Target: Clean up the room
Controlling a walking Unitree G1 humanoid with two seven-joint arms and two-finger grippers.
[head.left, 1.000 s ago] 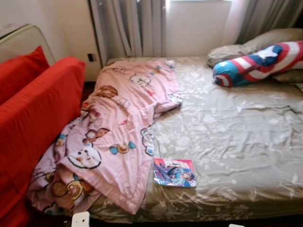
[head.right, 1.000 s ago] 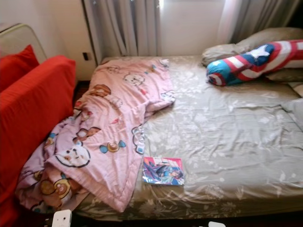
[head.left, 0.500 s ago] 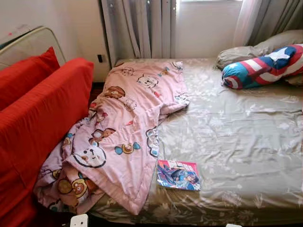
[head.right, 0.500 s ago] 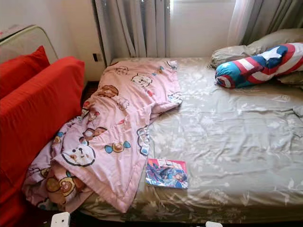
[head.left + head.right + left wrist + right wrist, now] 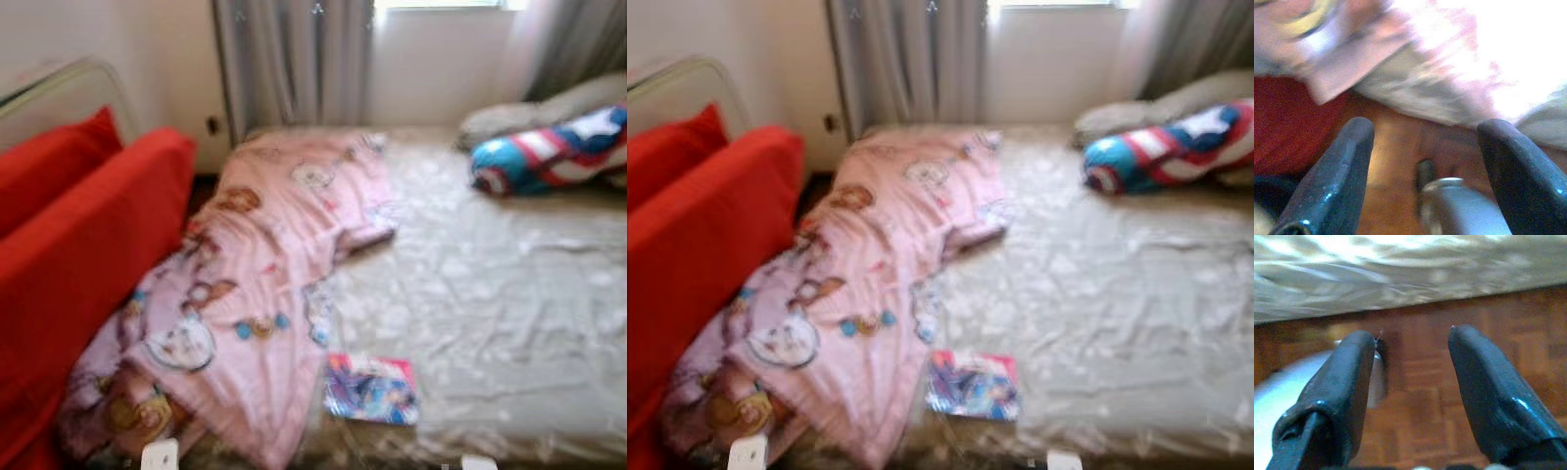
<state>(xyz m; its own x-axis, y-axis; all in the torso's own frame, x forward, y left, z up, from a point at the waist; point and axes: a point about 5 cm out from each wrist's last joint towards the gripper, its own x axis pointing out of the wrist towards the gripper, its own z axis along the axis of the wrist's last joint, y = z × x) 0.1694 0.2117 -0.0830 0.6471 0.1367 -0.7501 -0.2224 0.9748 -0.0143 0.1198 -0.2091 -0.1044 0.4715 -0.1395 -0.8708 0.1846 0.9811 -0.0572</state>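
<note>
A crumpled pink cartoon-print blanket (image 5: pixel 265 284) lies along the left side of the bed (image 5: pixel 509 294) and spills over its near left corner. Beside its edge, near the bed's front, lies a colourful comic book (image 5: pixel 372 389). A red, white and blue shield-print bolster (image 5: pixel 549 152) rests at the far right by grey pillows (image 5: pixel 529 110). My left gripper (image 5: pixel 1425 128) hangs open above the wooden floor, next to the overhanging blanket. Low by the bed's side, my right gripper (image 5: pixel 1413 335) is open over the parquet, holding nothing.
A red sofa (image 5: pixel 78 245) with a red cushion (image 5: pixel 54 162) stands tight against the bed's left side. Grey curtains (image 5: pixel 294 59) and a window fill the far wall. Wooden floor (image 5: pixel 1420 382) runs along the bed's near edge.
The head camera has shifted a little and the picture is now blurred. Blanket, book and bolster lie where they were.
</note>
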